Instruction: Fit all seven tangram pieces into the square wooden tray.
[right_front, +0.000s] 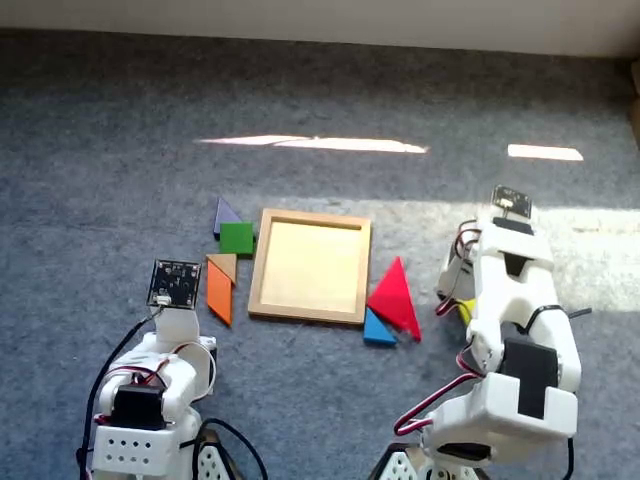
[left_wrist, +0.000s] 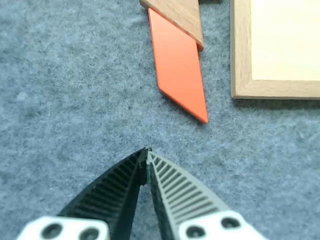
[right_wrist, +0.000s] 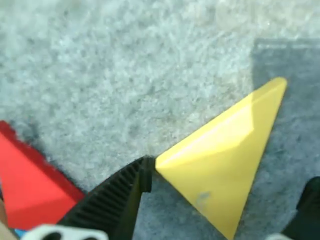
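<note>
Tray (right_front: 315, 217) sat unfilled; your L gripper (left_wrist: 146, 152) was closed nr orange piece (left_wrist: 179, 75); R gripper (right_wrist: 227, 175) gaped wide astride yellow triangle (right_wrist: 225, 145).

Bright sunlight bands glare across shaded carpet (right_front: 120, 140).

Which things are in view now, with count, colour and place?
tray: one, light wood, middle of the carpet
purple triangle: one, purple, off the tray's far left corner
green square: one, green, beside the purple triangle
wooden triangle: one, tan, left of the tray
orange parallelogram: one, orange, against the wooden triangle
red triangle: one, red, right of the tray
blue triangle: one, blue, beside the red triangle
yellow triangle: one, yellow, between the right fingers
carpet: one, grey, under everything
left fingers: two, dark, shut, near the orange parallelogram
right fingers: two, dark, open
</note>
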